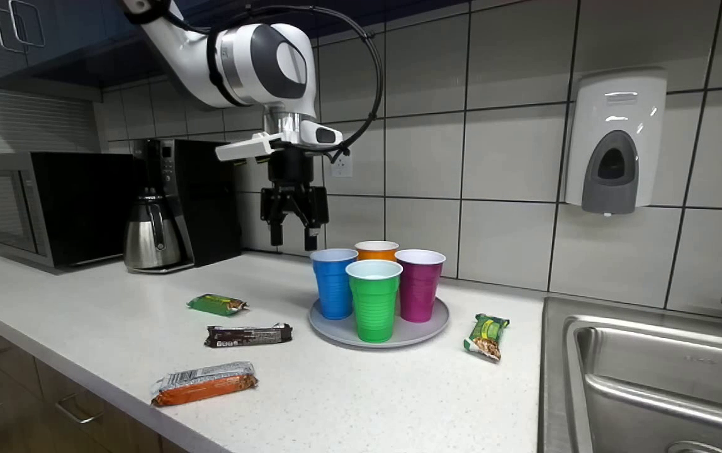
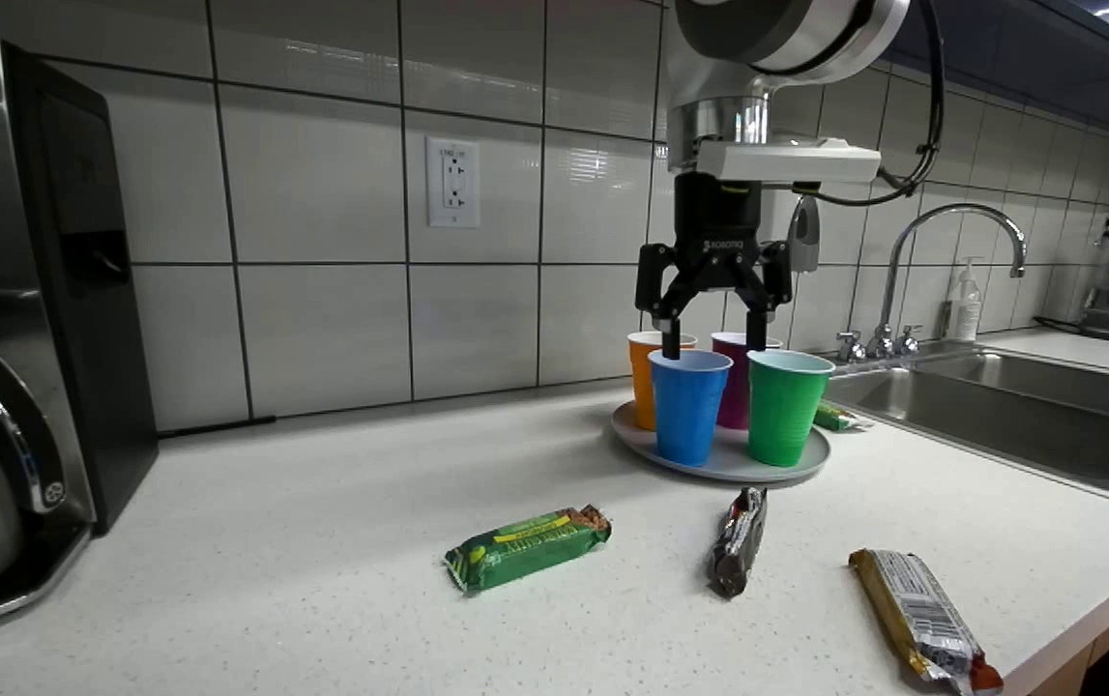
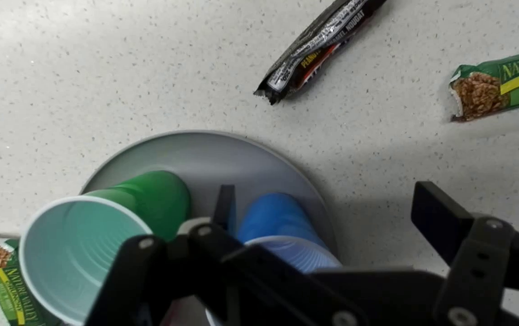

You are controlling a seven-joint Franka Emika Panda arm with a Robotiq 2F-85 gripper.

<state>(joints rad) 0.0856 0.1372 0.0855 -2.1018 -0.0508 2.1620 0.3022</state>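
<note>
In an exterior view I see a microwave (image 1: 65,207) at the left edge, with a coffee maker (image 1: 206,195) and carafe (image 1: 146,239) just right of it. Cabinets (image 1: 65,41) hang at upper left, drawers (image 1: 109,434) at lower left. A dispenser (image 1: 615,107) hangs on the tiles (image 1: 505,151) at upper right, and a sink (image 1: 556,384) lies at lower right. In an exterior view I also find an outlet (image 2: 452,182) at upper centre, then a faucet (image 2: 890,288) and a bottle (image 2: 968,309) toward the right edge.

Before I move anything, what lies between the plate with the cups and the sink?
A green wrapped bar lies on the counter between the plate and the sink, in both exterior views.
</note>
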